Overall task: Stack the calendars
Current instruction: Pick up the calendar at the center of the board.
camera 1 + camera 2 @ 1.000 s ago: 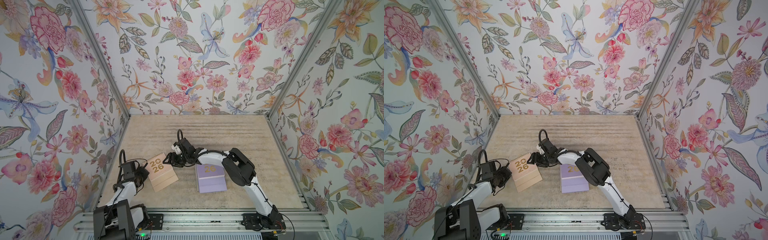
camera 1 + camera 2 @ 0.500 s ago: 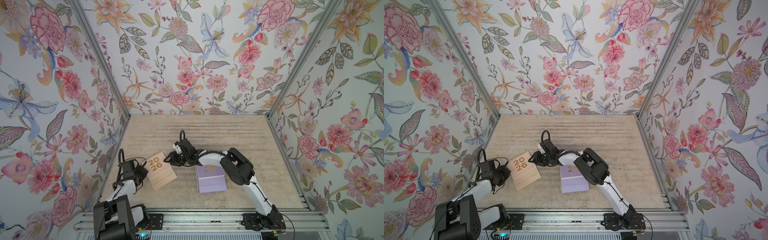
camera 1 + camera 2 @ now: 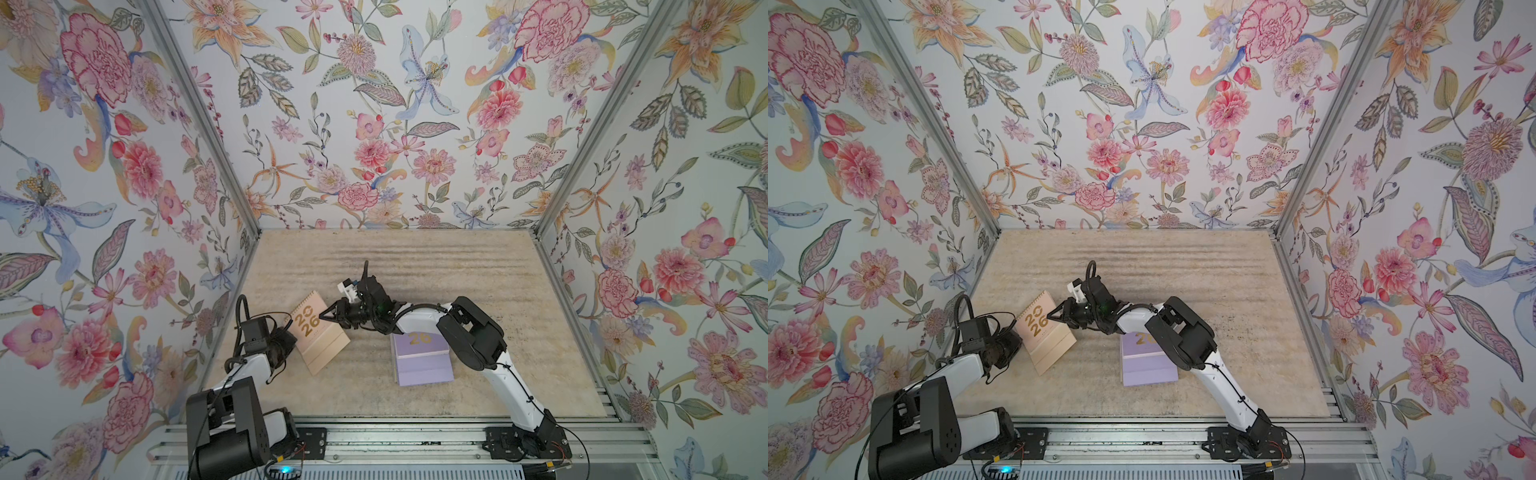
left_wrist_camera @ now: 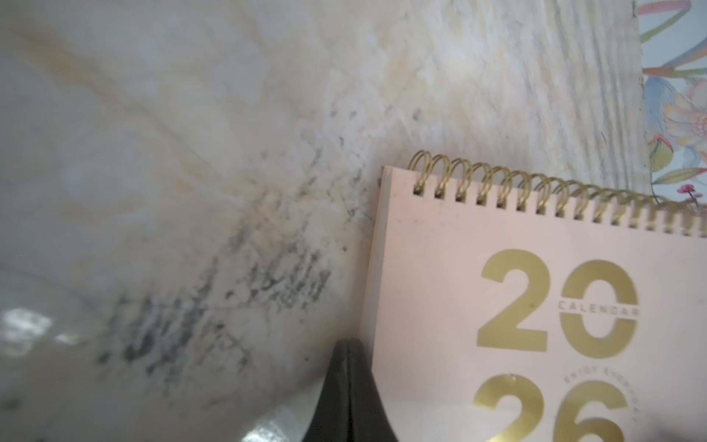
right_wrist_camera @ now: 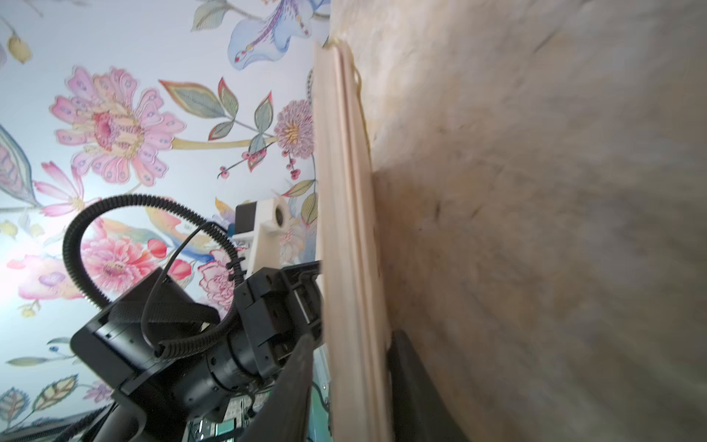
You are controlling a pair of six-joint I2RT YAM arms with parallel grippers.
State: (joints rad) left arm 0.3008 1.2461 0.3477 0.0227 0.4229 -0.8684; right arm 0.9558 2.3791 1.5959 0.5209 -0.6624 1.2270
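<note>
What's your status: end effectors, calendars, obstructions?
Left end effector shut beside peach calendar. Right end effector astride its edge, grip unconfirmed. Lilac stack nearby, nothing between.

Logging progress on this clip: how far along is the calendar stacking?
Mostly done: a lilac-topped stack lies flat mid-table. In hand: the peach-pink calendar sits apart, tilted; the right claw straddles its edge, the shut left claw is beside its opposite side. Left: moving it onto the stack.

left hand (image 4: 346,390) shut, right hand (image 3: 328,316) part open
</note>
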